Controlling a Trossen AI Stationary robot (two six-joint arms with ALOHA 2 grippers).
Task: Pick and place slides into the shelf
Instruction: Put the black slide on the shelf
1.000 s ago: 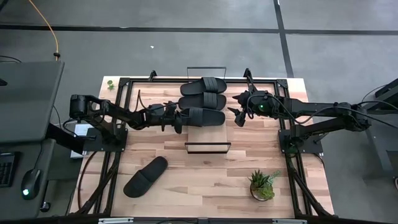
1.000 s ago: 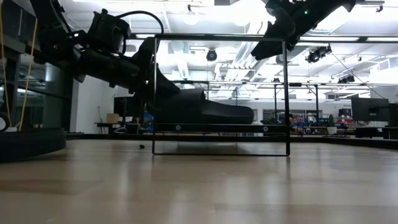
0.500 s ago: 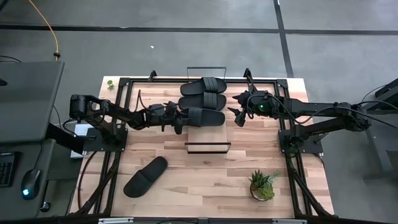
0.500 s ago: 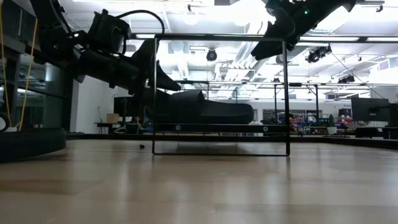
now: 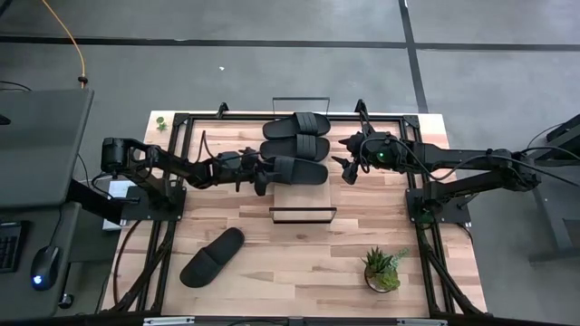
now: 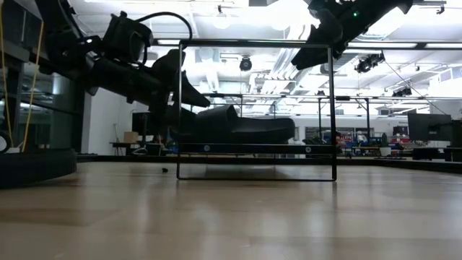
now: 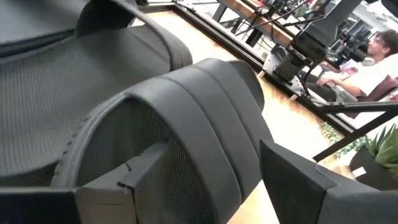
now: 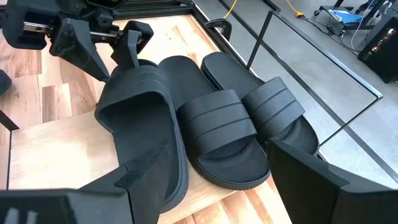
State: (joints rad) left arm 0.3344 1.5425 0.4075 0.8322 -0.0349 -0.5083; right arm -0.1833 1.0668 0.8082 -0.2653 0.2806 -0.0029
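Four slides [image 5: 295, 170], one shelf [image 5: 303, 195], one plant [image 5: 382, 269].

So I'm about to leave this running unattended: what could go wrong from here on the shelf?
The left gripper is open but its fingers sit close around the third slide's strap; pulling back could drag it off the shelf. The fourth slide needs space, and that placed slide takes up much of what's left.

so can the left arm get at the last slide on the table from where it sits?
Probably yes. The left gripper stands open at the third slide on the shelf. The loose slide lies on the bare tabletop on the left arm's side, nothing over it. The right gripper waits by the shelf's other end.
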